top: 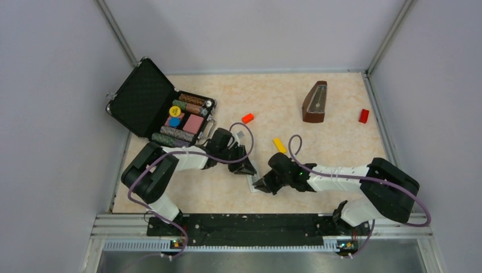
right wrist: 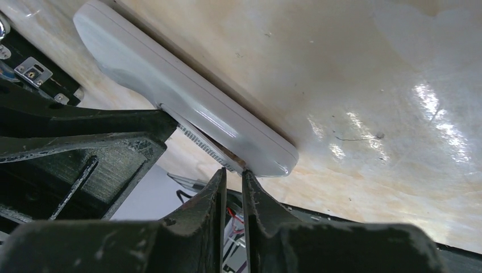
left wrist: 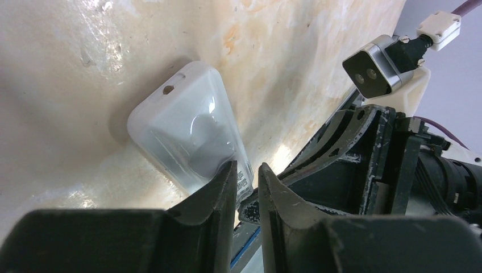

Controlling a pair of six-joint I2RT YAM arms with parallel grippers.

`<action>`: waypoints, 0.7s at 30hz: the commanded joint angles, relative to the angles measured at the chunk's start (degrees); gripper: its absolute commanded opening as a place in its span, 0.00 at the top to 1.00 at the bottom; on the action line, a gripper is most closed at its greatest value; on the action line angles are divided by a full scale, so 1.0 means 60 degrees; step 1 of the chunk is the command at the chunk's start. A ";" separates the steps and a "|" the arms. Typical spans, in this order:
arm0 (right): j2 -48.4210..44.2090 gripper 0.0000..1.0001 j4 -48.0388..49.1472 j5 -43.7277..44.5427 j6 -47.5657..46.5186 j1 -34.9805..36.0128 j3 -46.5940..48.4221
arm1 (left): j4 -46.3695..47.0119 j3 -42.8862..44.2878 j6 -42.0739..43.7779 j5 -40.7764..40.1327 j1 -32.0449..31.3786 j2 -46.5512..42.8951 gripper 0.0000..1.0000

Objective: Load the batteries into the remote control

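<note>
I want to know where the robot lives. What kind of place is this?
Probably a robot testing booth: plain grey walls box in a marbled table, two arms are bolted to a black rail, and props like a metronome lie around.

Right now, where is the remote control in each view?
Top external: remote control, low centre.
Left wrist: remote control centre-left, just above the left pincer.
Right wrist: remote control upper left, slanting down to the right pincer.
Shared landmark: the beige marbled tabletop.
</note>
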 commanded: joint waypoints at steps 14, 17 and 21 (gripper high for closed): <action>-0.0149 0.67 -0.1055 0.1139 -0.0679 -0.0414 0.0279 | -0.1576 0.0300 0.0738 -0.1613 -0.0179 0.0931 0.75; -0.0208 0.64 -0.1076 0.1076 -0.0757 -0.0412 0.0347 | -0.1614 0.0293 0.0705 -0.1687 -0.0167 0.0942 0.76; -0.0317 0.60 -0.1182 0.1014 -0.0920 -0.0416 0.0491 | -0.1613 0.0273 0.0669 -0.1749 -0.0174 0.0962 0.77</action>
